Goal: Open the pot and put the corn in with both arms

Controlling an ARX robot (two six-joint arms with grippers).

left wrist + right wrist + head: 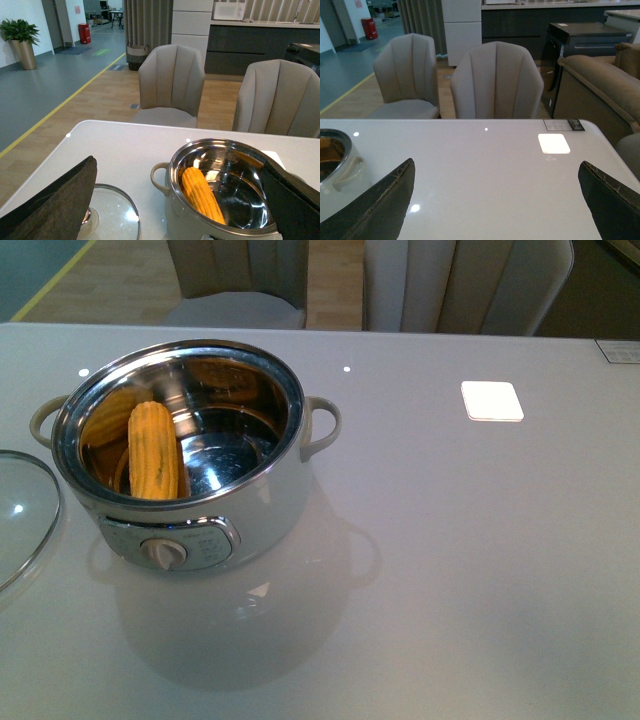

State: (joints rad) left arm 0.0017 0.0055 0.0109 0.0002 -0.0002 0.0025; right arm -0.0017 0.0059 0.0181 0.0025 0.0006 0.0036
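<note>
At the far left of the worktop (480,570) a glass lid (22,510) lies flat just beside the open pot (190,465), and the corn (153,451) leans inside against the pot's left wall. Both wrist views show the left pincer (175,200) and right pincer (495,200) spread wide, gripping nothing.

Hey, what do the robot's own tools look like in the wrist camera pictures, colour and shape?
Only fingers show. The left tool has two broad, matte black fingers tapering to points, with a slightly rough texture. The right tool looks the same: black wedge-shaped fingers with pale scuffing along the edges. No cables, markings or arm links are visible, and the front view shows neither arm.
</note>
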